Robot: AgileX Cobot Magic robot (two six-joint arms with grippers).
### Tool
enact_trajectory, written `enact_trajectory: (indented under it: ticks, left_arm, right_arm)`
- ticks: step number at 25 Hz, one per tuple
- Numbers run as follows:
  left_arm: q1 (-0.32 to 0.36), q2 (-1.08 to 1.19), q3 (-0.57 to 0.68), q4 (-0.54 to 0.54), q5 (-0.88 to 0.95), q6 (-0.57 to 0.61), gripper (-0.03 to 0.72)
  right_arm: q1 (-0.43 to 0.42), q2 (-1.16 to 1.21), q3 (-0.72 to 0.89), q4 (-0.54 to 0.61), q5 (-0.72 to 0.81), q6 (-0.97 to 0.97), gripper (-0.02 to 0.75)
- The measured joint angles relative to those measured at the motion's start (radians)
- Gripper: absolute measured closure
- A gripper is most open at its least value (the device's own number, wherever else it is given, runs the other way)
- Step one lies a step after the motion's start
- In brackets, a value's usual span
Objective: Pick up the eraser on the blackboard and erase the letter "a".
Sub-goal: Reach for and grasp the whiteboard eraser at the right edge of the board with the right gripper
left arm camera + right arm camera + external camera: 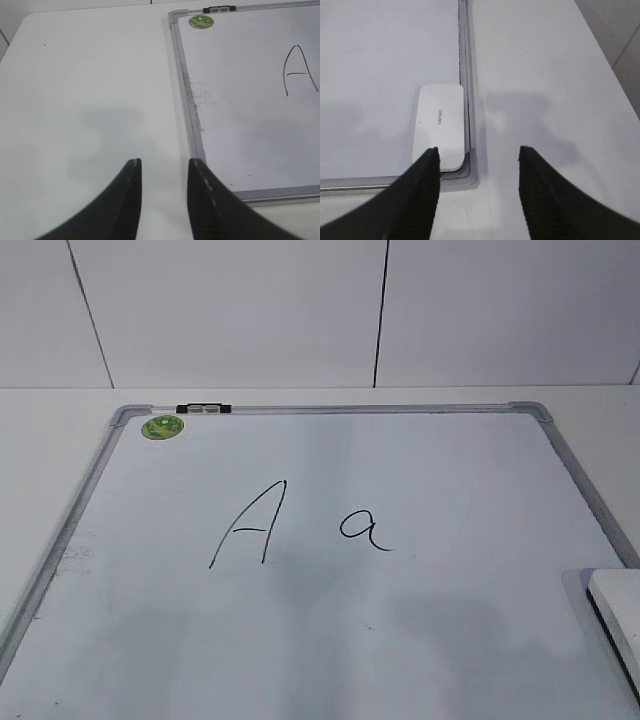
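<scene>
The blackboard is a white dry-erase board with a grey frame, lying flat on the table. A small handwritten letter "a" sits mid-board, right of a taller capital "A". The eraser, a white rounded block with small print, lies in the board's near right corner; its edge shows in the exterior view. My right gripper is open and empty, hovering just right of the eraser above the board's corner. My left gripper is open and empty above the table, left of the board's frame.
A green round sticker and a black clip sit at the board's far left corner. White table surrounds the board; a white panelled wall stands behind. The table's right edge runs close to the right arm.
</scene>
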State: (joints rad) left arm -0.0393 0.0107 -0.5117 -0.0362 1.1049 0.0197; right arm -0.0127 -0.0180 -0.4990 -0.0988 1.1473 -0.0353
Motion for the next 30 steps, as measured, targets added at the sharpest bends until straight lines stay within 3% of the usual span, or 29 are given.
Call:
enact_trajectory:
  ticks: [30]
  left_arm:
    - [0.0, 0.0, 0.0, 0.0, 0.0, 0.0, 0.454]
  right_arm:
    - [0.0, 0.0, 0.0, 0.0, 0.0, 0.0, 0.342]
